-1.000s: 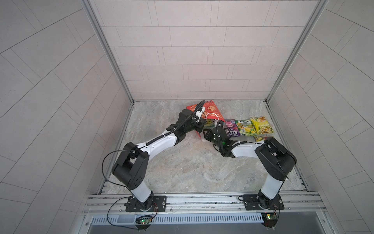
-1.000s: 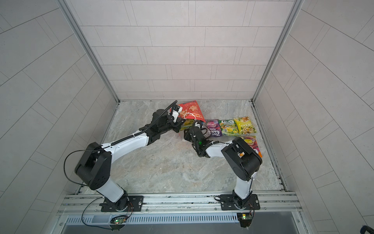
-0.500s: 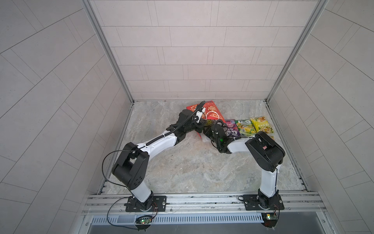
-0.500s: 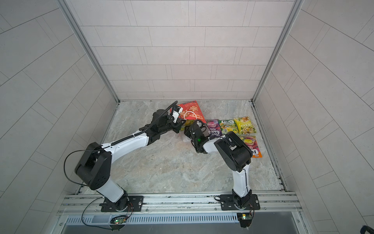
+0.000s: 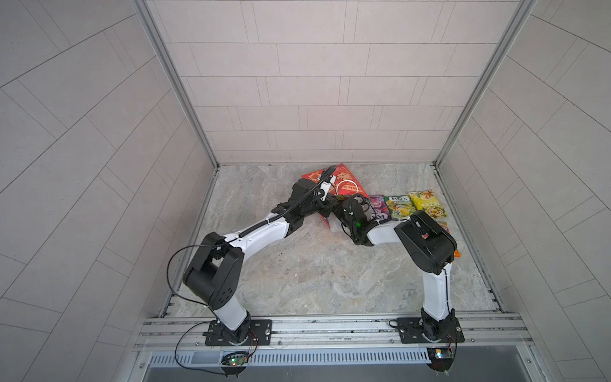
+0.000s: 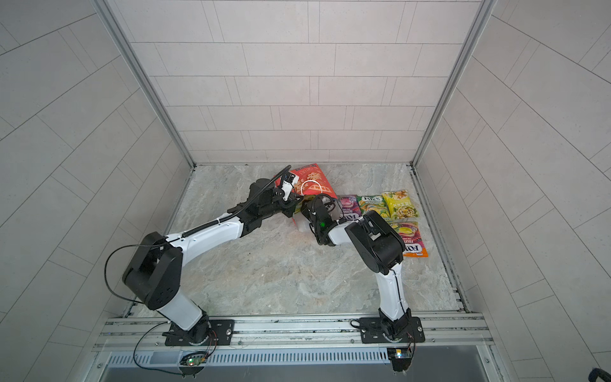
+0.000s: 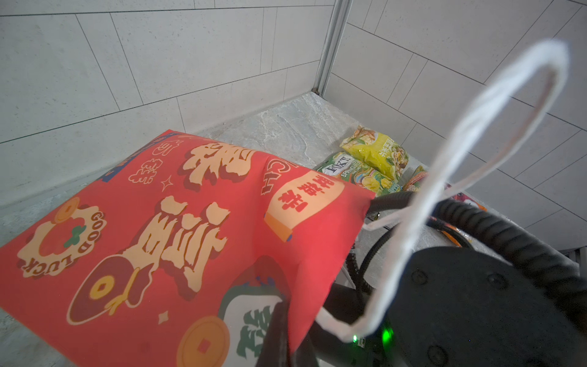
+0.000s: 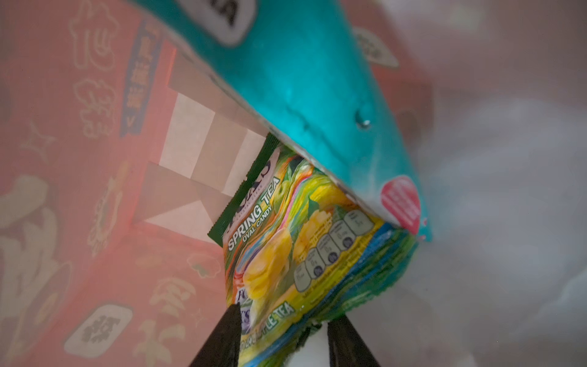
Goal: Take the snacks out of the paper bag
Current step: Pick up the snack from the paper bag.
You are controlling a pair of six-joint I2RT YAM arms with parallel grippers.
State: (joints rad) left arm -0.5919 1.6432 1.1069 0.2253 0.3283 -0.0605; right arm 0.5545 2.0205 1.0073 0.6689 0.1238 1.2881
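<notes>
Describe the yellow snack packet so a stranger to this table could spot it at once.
Find the red paper bag by the back wall. A row runs from it toward the right wall: purple packet, green packet, then the yellow packet. It ends the row, yellow beside green.

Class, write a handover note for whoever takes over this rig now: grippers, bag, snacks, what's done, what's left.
Left gripper: shut on the rim of the paper bag.
Right gripper: inside the bag, jaws astride a green packet; grip unclear.
Left: purple packet, second green packet, yellow packet and orange packet lie on the table beside the bag.
Done: green packet and teal packet are in the bag.
</notes>
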